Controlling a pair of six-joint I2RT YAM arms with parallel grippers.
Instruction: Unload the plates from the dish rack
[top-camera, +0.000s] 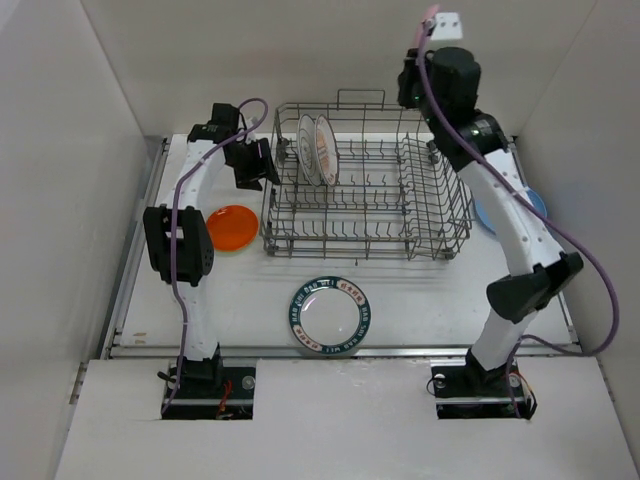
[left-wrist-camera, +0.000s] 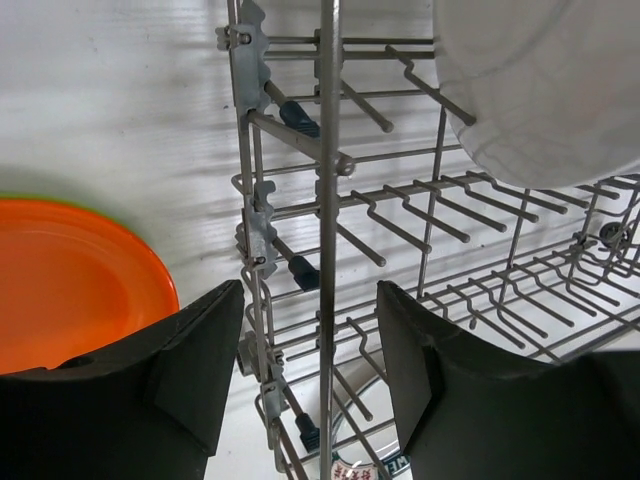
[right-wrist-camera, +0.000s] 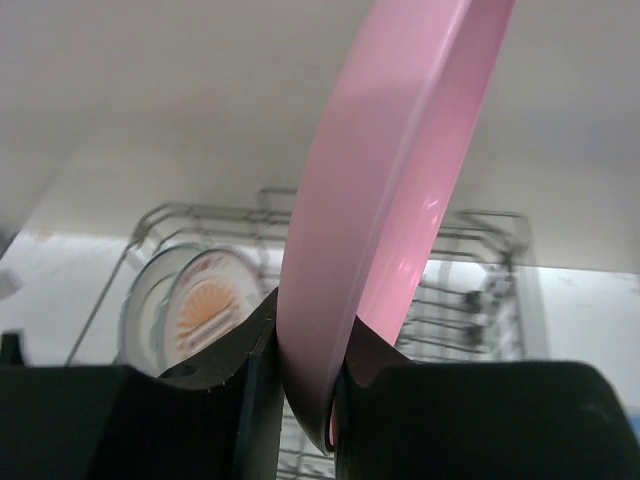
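White table (top-camera: 250, 300), plain pale walls (top-camera: 60, 150). R gripper (right-wrist-camera: 305, 340) clamps pink round plate (right-wrist-camera: 400, 150) edge-on, high twd table's far-right corner. L gripper (left-wrist-camera: 310, 370) half-open, straddling left-wall wire of grey wire dish rack (top-camera: 350, 245), gripping nothing.

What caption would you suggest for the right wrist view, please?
Right gripper clamps pink plate by its rim, dish rack beyond.

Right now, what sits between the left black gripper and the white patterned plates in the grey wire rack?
Only end wires of the rack, per the left wrist view, separate left gripper from plates.
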